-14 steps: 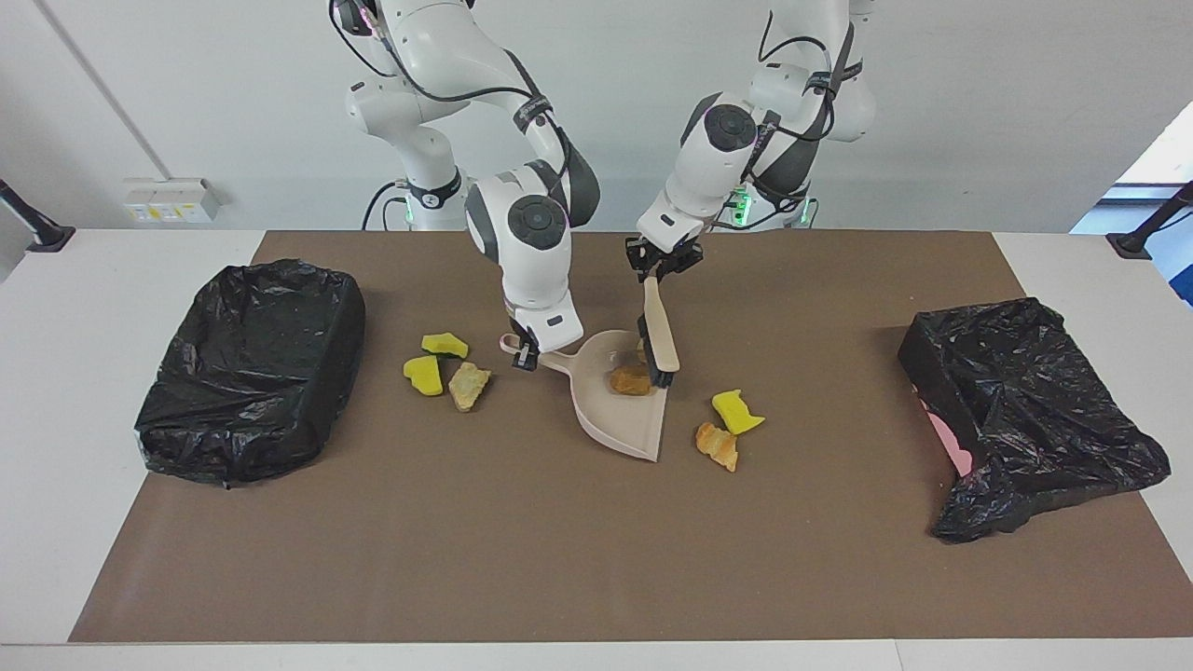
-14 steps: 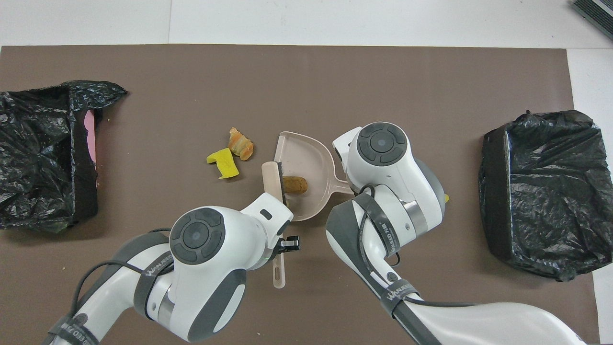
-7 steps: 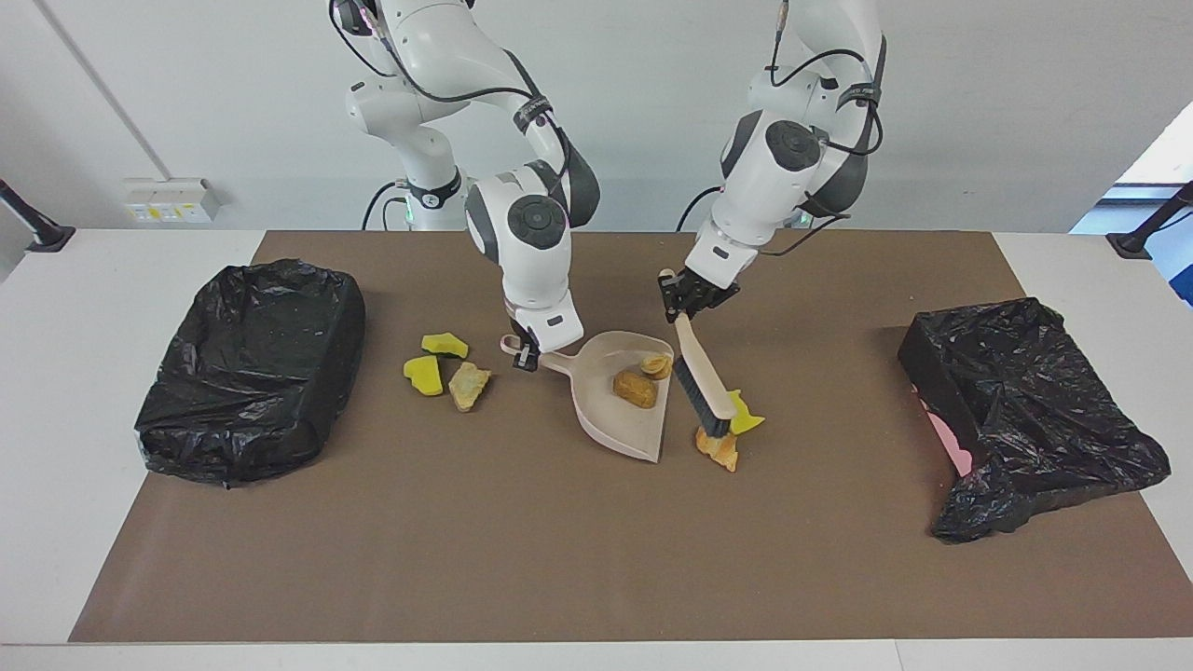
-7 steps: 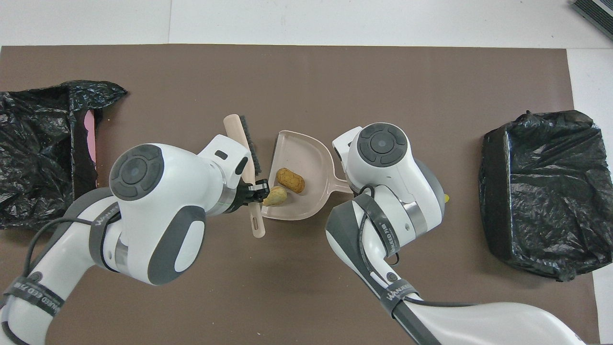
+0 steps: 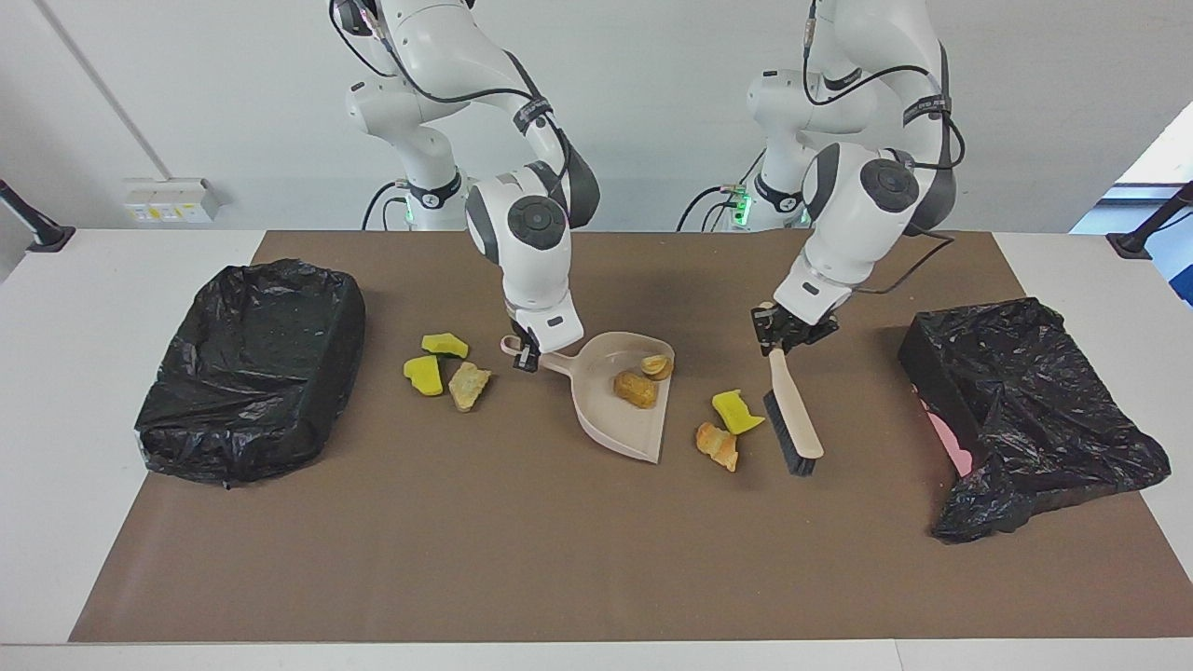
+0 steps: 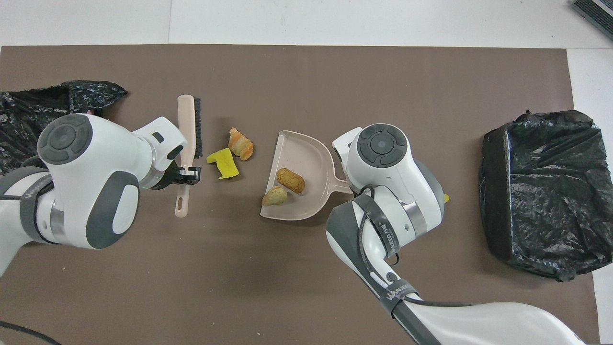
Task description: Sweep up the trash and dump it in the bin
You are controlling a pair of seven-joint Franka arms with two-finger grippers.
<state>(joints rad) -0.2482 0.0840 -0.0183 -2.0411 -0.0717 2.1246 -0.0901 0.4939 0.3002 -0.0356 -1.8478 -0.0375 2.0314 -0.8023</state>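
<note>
Facing view | left hand [image 5: 792, 337] clamps brush [image 5: 794, 421] beside two scraps [image 5: 729, 425] | right hand [image 5: 527, 356] grips dustpan [image 5: 620, 396]

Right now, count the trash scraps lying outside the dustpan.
5. Two, a yellow scrap and a brown scrap, lie between the dustpan and brush. Three scraps lie beside the dustpan's handle, toward the right arm's end.

Three yellow sponge pieces [image 5: 737, 411], four bread lumps [image 5: 635, 389], two bins [image 5: 252, 368], one dustpan [image 5: 620, 415], one brush [image 5: 794, 424]
</note>
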